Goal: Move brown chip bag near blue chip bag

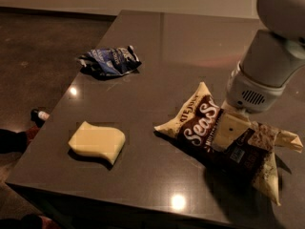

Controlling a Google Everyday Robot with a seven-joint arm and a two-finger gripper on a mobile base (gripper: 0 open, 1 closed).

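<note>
**Gripper Sitting on Brown Bag, Blue Bag Well Apart**

A dark glossy table [190,46] is filling most of the view and is carrying 3 items. The robot's 1 pale arm [271,66] is reaching in from 2 o'clock and angling down toward the table's near right part.

The brown chip bag [195,128] is lying flat there, at about 4 o'clock on the tabletop, with its lettered face showing. The pale yellow block [97,141] is resting at 9 o'clock from that bag, well apart from it, near the front left edge. The blue chip bag [110,61] is lying crumpled at 10 o'clock from the brown bag, well apart, and at 12 o'clock from the block.

The gripper [228,133] is sitting over the middle of the brown chip bag. How far open it is, and whether it is grasping the bag, I cannot tell.
</note>
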